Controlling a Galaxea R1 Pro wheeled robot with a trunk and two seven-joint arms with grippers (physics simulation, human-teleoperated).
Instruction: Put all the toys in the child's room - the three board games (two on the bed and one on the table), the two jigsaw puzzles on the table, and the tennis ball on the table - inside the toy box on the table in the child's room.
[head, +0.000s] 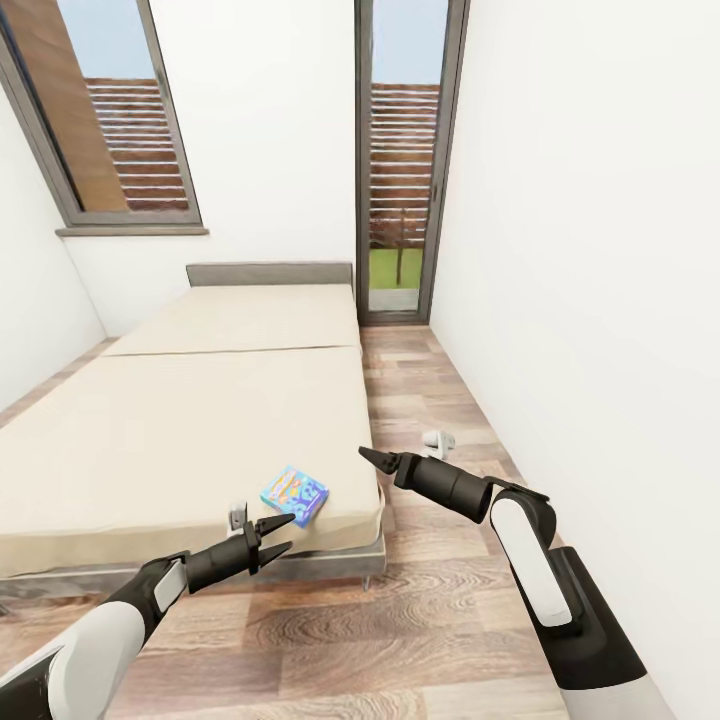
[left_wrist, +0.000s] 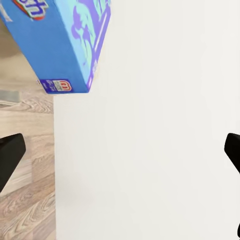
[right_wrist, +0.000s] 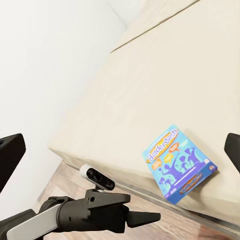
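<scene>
A bright blue board game (head: 295, 495) with orange print lies flat on the beige bed (head: 180, 430), close to its near right corner. My left gripper (head: 283, 532) hovers open just in front of that box, over the bed's edge. In the left wrist view the box (left_wrist: 65, 45) sits ahead of the open left gripper (left_wrist: 120, 150), apart from both fingers. My right gripper (head: 366, 456) is open and empty, above the floor beside the bed's right edge. From the right wrist view I see the box (right_wrist: 180, 162) and the left gripper (right_wrist: 145, 217). The table and toy box are out of view.
A grey headboard (head: 268, 273) closes the bed's far end. Between the bed and the white right wall (head: 580, 250) runs a strip of wood plank floor (head: 420, 400). A tall glass door (head: 400, 160) stands at the far end.
</scene>
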